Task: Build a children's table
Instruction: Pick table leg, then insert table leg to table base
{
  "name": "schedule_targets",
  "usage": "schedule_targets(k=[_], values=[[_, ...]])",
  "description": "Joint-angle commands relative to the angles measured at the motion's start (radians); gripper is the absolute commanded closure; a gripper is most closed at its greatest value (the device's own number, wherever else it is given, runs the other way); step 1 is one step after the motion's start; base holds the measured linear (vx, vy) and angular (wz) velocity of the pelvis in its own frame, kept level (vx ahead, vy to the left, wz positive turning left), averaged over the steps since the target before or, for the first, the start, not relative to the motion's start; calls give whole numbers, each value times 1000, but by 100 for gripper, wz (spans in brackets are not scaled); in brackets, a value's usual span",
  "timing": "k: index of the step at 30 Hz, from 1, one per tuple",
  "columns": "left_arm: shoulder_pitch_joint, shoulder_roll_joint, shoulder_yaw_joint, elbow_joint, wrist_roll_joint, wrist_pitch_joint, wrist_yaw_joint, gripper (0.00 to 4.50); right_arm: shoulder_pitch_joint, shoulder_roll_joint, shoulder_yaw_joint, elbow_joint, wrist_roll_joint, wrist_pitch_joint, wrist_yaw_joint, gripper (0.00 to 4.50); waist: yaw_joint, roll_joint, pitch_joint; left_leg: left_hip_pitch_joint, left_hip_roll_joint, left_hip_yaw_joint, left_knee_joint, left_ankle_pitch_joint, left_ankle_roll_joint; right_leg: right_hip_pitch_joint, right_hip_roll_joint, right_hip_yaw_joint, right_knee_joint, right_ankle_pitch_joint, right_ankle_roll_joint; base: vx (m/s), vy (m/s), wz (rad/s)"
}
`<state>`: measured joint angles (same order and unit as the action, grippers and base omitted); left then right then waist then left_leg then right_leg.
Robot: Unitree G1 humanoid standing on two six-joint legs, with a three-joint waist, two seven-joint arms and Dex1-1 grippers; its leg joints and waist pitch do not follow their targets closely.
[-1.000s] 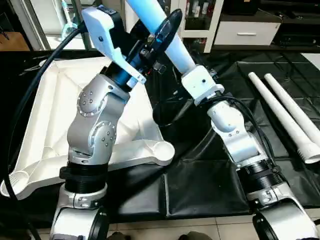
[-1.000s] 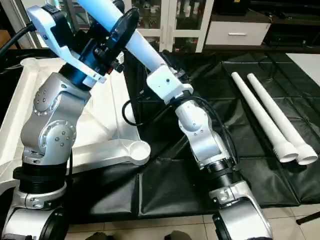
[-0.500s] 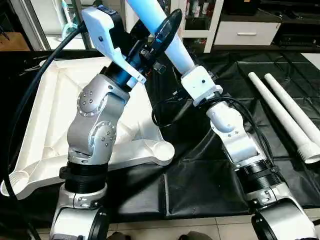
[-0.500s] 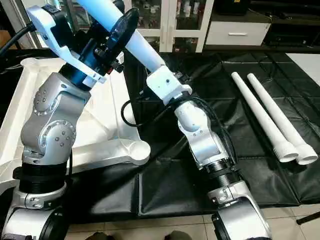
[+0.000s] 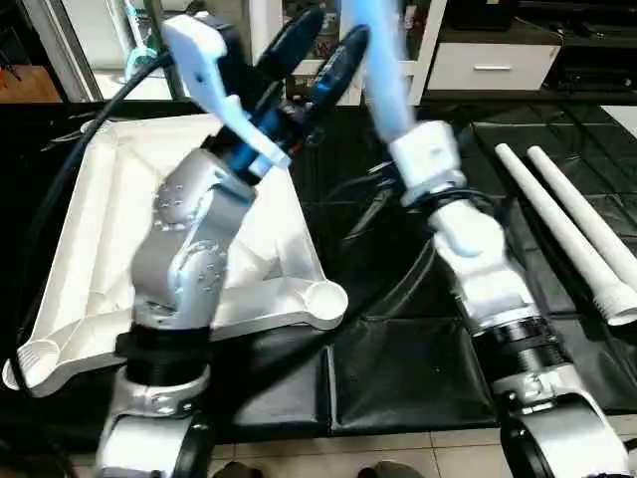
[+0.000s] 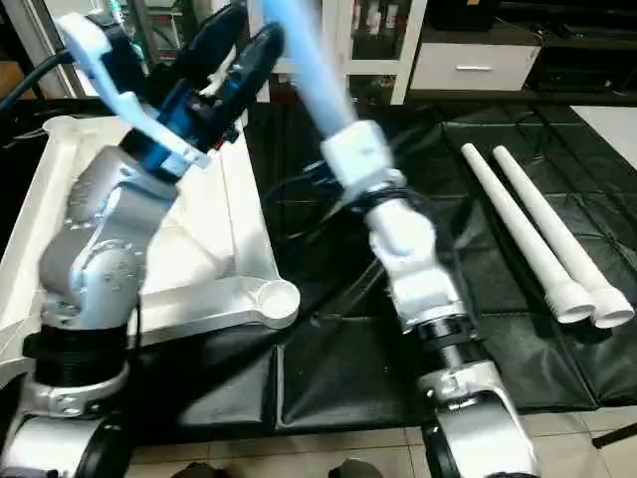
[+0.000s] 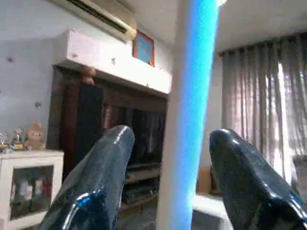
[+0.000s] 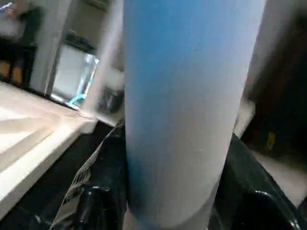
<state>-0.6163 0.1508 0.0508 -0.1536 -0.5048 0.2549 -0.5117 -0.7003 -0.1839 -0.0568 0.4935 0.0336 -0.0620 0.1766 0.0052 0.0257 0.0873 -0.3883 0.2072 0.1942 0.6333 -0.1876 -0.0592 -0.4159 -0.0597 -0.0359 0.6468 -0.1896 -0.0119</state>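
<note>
The white table top lies upside down at the left, ribbed underside up, with a round corner socket toward me. My right gripper is shut on a white tube leg, held steeply upright above the black sheet. My left gripper is raised beside that leg and open; in the left wrist view the leg stands in the gap of the spread fingers without touching them. Two more legs lie side by side at the right.
A black sheet covers the work surface. A white glass-door cabinet and a white drawer unit stand behind. Black cables arc over the table top's left side.
My right arm has swung the leg to the right and more upright. My left gripper has opened and come off the leg.
</note>
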Motion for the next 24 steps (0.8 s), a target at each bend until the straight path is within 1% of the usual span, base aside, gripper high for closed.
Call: schedule_targets(k=[1,2,3,4,5,6,7,8,9,10,11,12,13,14,15,16,17,18,19,20,21,22,23,24], values=[[31,87,-5,29,40,62,-56,117,-31,-16,-106,-3,166,58,88,265,-3,8,-91,24,8,-9,-70,-247,2,54,-41,36,-77,-92,-216,0,0,0],[47,141,-23,62,78,76,-87,86,-27,-27,-114,-14,204,86,153,265,-6,4,-90,22,7,-9,-71,-235,15,55,-38,35,-80,-106,-207,0,0,0],[67,198,-49,95,123,82,-123,86,-15,-45,-100,-33,235,141,245,265,-5,4,-90,22,8,-10,-71,-232,15,54,-40,35,-79,-120,-204,0,0,0],[84,244,-73,117,157,86,-151,78,-2,-62,-79,-50,251,193,317,265,-5,8,-89,21,7,-12,-72,-219,18,57,-42,36,-80,-136,-202,0,0,0],[115,305,-112,142,210,59,-199,76,20,-76,-54,-66,255,192,381,265,-6,8,-88,18,7,-13,-73,-214,17,59,-42,35,-82,-143,-202,0,0,0],[136,344,-138,155,243,41,-228,76,35,-84,-40,-73,258,186,417,265,-7,0,-90,16,10,-13,-73,-203,17,59,-47,37,-82,-157,-199,0,0,0],[136,344,-138,155,243,41,-228,76,35,-84,-40,-73,258,186,417,265,-9,8,-89,19,13,-13,-73,-204,15,54,-51,37,-84,-178,-201,0,0,0],[166,380,-158,160,253,36,-267,76,59,-98,-23,-96,269,202,463,265,-13,-3,-89,18,12,-10,-72,-200,13,53,-50,38,-87,-181,-206,0,0,0],[209,421,-183,156,254,24,-321,76,76,-101,-33,-122,340,258,536,265,-10,-1,-90,19,13,-12,-74,-192,21,55,-53,39,-84,-179,-223,0,0,0],[209,421,-183,156,254,24,-321,76,76,-101,-33,-122,340,258,536,265,-8,3,-89,21,17,-13,-76,-199,21,51,-54,39,-84,-186,-225,0,0,0],[241,452,-215,143,244,36,-376,76,89,-120,-15,-152,421,330,671,265,-11,-5,-87,21,18,-11,-76,-201,22,49,-51,39,-85,-188,-226,0,0,0],[254,467,-232,136,242,50,-397,76,98,-124,-7,-172,461,363,729,265,-7,-2,-87,25,17,-12,-76,-211,30,50,-52,39,-86,-197,-228,0,0,0],[254,467,-232,136,242,50,-397,76,98,-124,-7,-172,461,363,729,265,-7,1,-84,24,20,-12,-79,-217,33,45,-52,38,-85,-205,-227,0,0,0],[265,482,-249,131,238,68,-422,76,103,-124,-6,-197,513,421,782,265,-3,1,-85,31,19,-9,-78,-222,28,41,-50,38,-88,-215,-227,0,0,0],[268,481,-251,133,235,70,-431,76,100,-116,-14,-203,536,452,793,265,0,0,-82,33,20,-8,-79,-225,28,38,-51,40,-90,-223,-227,0,0,0],[272,482,-255,138,236,73,-437,76,94,-106,-16,-201,549,469,804,265,1,0,-79,32,20,-9,-81,-235,21,37,-52,40,-90,-244,-225,0,0,0],[273,484,-261,146,247,65,-439,76,89,-98,-12,-195,547,466,811,265,2,1,-80,32,20,-10,-82,-237,15,38,-53,39,-90,-254,-221,0,0,0],[274,485,-268,162,268,45,-437,76,82,-86,-1,-184,535,451,819,265,2,-1,-77,33,21,-10,-84,-253,4,33,-54,39,-93,-283,-213,0,0,0],[272,484,-270,177,284,32,-434,76,78,-79,13,-171,514,429,824,265,0,-7,-75,31,19,-11,-85,-264,-6,33,-56,40,-96,-312,-201,0,0,0],[269,482,-270,195,299,19,-433,76,74,-70,34,-153,479,392,825,265,0,-8,-75,30,19,-12,-85,-268,-9,33,-57,40,-98,-326,-195,0,0,0],[266,482,-270,208,307,13,-433,76,71,-65,54,-139,445,355,822,265,-4,-10,-72,27,18,-14,-86,-279,-18,31,-58,40,-99,-358,-181,0,0,0],[264,488,-275,215,311,9,-442,76,69,-60,69,-129,427,326,826,265,-9,-15,-70,26,17,-15,-87,-289,-25,29,-60,40,-102,-388,-167,0,0,0],[264,491,-278,219,313,8,-446,76,68,-58,75,-124,420,313,828,265,-9,-14,-70,27,16,-16,-87,-294,-28,30,-60,40,-103,-402,-163,0,0,0],[264,491,-278,219,313,8,-446,76,68,-58,75,-124,420,313,828,265,-10,-13,-69,31,17,-16,-87,-310,-30,26,-60,40,-107,-426,-156,0,0,0]])
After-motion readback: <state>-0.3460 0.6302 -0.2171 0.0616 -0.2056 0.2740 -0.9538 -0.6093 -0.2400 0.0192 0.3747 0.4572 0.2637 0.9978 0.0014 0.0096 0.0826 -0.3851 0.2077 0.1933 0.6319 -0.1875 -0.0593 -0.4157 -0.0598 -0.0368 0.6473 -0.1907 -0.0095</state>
